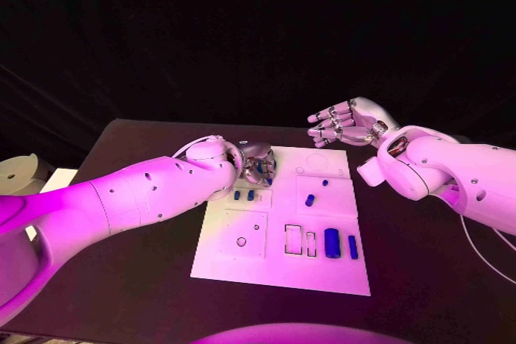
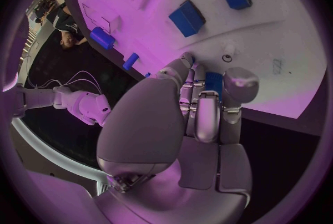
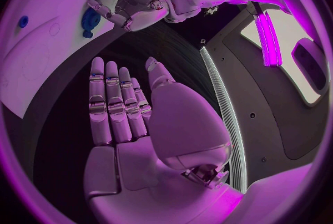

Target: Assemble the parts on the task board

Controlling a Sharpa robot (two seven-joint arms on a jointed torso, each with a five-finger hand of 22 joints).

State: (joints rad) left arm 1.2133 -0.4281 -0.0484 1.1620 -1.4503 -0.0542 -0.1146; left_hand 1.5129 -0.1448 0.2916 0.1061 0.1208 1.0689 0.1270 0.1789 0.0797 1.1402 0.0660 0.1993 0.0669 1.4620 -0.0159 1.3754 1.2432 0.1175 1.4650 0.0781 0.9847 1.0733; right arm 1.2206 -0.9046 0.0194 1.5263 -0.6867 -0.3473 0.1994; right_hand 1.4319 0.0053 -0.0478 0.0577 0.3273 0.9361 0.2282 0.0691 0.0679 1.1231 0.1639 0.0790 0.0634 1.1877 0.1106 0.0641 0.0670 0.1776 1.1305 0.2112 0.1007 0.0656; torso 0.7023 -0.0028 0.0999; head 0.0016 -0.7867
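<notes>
Inspecting the task board (image 1: 282, 273), we find small blue parts (image 1: 332, 242) lying loose on it: judged light, rigid, best pinched across their sides. Left hand (image 1: 253, 165) pinches one part; right hand (image 1: 346, 122) hovers released.

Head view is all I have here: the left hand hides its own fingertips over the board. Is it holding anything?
Observer: Yes. The left wrist view shows the left hand with a blue part between thumb and fingers.
Operator: And the right hand's palm?
Observer: The right wrist view shows the right hand flat and open, holding nothing.
Operator: Is it over the board?
Observer: No, it is over the black table, beside the task board.
</notes>
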